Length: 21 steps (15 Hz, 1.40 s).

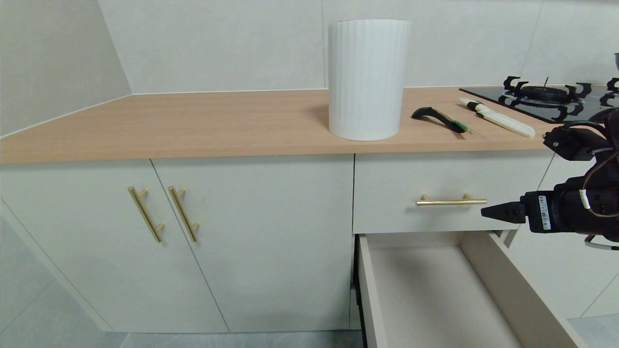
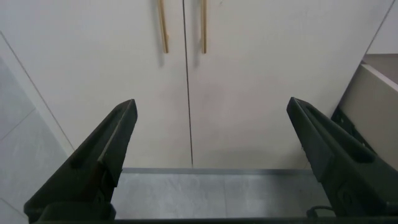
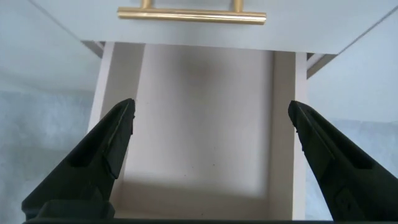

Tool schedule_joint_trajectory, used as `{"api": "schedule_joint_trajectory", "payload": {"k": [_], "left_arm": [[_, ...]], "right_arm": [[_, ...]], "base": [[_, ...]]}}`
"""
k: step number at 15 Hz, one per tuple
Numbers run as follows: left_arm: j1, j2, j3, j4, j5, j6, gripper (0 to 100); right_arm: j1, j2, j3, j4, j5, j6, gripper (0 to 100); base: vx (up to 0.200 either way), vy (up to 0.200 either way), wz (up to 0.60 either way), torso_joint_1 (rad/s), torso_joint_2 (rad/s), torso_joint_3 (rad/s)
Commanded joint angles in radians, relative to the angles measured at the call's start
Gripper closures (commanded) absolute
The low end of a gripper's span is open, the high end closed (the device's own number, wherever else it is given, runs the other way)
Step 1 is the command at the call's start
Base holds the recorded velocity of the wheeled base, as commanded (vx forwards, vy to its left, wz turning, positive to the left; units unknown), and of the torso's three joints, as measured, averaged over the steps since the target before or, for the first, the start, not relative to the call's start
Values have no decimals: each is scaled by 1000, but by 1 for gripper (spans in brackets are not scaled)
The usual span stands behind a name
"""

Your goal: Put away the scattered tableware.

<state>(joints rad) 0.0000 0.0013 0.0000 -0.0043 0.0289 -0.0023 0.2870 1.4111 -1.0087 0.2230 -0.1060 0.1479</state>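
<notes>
The right claw (image 1: pixel 493 211) is being held with its fingers wide apart, and nothing is being gripped. The left claw (image 2: pixel 211 109) is being held open and empty too, low in front of the cupboard doors (image 2: pixel 261 81).

Right under the right claw, the open drawer (image 1: pixel 503 285) is being shown bare, so the opening step is being judged as done. Just ahead of that claw, a gold handle (image 1: pixel 452 201) is being seen.

Above and behind the claw, on the counter (image 1: pixel 193 125), a black tool (image 1: pixel 437 118) and a white knife (image 1: pixel 498 123) are being seen lying near each other, not touching. Picking one up is being judged as next: the claw is needing to be lifted, then closed on it.

The drawer's front is being cut off. The tool's kind is being left unsure. The inside of the tall white jar (image 1: pixel 367 79) is being hidden.
</notes>
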Motion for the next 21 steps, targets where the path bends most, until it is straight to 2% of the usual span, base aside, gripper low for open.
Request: {"api": "schedule_joint_trajectory", "payload": {"k": [1,6,19,21], "left_arm": [[0,0,0,0,0,-1,0],[0,0,0,0,0,-1,0],[0,0,0,0,2,-1,0],[0,0,0,0,0,-1,0]], "right_arm": [[3,-9,1,-1,2,-2,0],[12,-7,9,-1,2,-7,0],[26,2,10,-2,3,-7,0],[43,6,-2,-68,2,-19,0]], "base": [[0,0,0,0,0,0],[0,0,0,52,-204,-200],[0,0,0,183,-478,-278],[0,0,0,54,-122,-73]]}}
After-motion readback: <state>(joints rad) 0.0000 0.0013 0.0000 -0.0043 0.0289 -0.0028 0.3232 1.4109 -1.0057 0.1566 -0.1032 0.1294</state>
